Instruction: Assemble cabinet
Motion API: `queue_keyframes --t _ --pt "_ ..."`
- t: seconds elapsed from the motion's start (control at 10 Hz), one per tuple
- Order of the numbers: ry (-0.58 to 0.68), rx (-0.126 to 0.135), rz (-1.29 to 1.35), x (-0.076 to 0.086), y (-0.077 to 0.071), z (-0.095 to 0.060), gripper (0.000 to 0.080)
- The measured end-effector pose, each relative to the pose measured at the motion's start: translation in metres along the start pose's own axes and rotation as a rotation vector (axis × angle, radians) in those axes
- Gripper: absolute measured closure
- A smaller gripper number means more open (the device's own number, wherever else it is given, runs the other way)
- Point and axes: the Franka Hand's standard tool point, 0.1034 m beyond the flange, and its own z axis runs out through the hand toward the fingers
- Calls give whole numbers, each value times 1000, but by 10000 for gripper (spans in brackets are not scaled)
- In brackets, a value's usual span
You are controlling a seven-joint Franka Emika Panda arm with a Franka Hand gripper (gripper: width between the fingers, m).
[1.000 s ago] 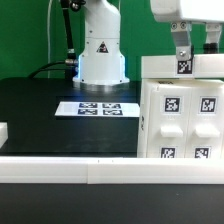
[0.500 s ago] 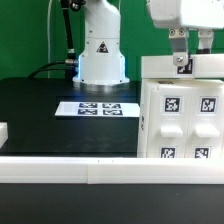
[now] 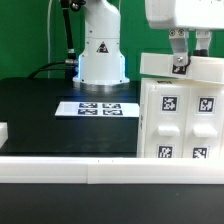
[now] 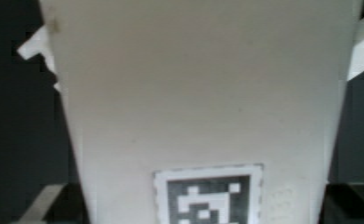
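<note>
Here the pincer [image 3: 181,62] is clenched on a flat white top panel [image 3: 170,68], held tilted just above the cabinet [image 3: 180,120], which stands on the tabletop [image 3: 50,125] at the exterior view's right.

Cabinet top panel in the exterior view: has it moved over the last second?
Yes. The top panel has tilted, its edge on the exterior view's left lifting from the cabinet, while the marker board stays put.
</note>
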Motion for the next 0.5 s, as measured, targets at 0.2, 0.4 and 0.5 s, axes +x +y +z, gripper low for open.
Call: queue_keyframes --t 0.2,0.4,0.5 --pt "0 0 138 0 0 0 240" --pt "0 0 269 -1 1 0 239" --pt "0 0 312 -1 1 0 239"
